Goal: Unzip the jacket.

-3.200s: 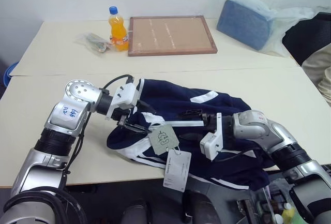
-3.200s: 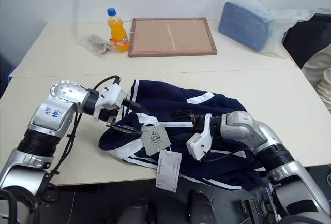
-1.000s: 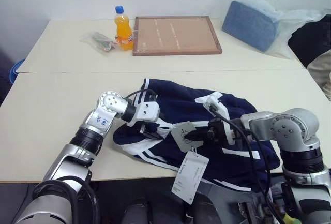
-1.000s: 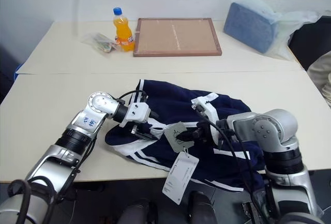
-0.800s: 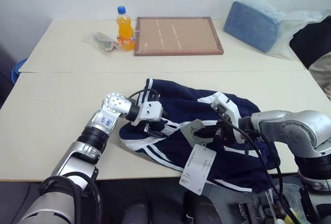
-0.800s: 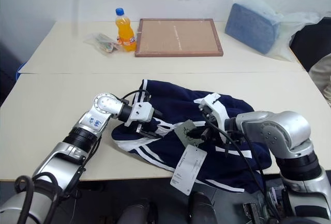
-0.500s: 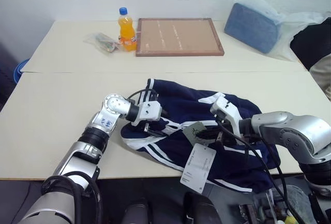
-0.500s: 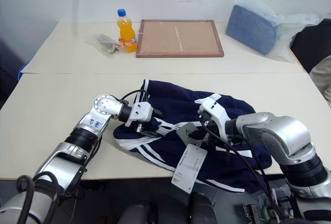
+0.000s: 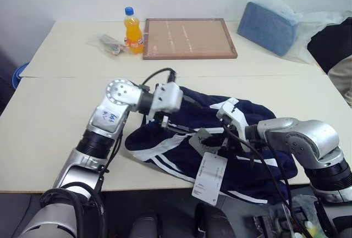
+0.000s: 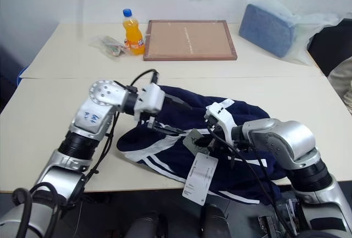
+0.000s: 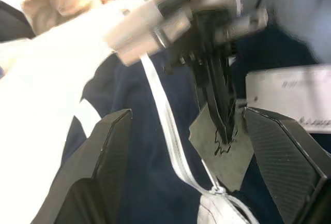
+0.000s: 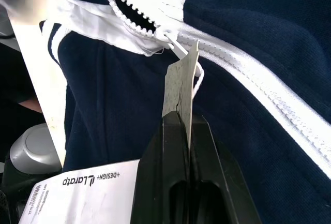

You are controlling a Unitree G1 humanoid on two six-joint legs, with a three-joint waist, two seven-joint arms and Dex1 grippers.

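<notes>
Head views: the jacket [image 9: 220, 139] lay bunched at the near table edge, well short of the wooden frame [image 9: 190, 38]. My left gripper [image 9: 165, 123] had lifted off the collar since a second ago and hovered above it, fingers spread, holding nothing.

Left wrist view: the zipper [image 11: 165, 120] ran on closed.

Right wrist view: my right gripper [image 12: 182, 125] was pressed together on the grey hang tag [image 12: 178, 87] — not the pull itself. With the collar unpinned, I judged a tug would drag the whole jacket, or tear the tag's string.
</notes>
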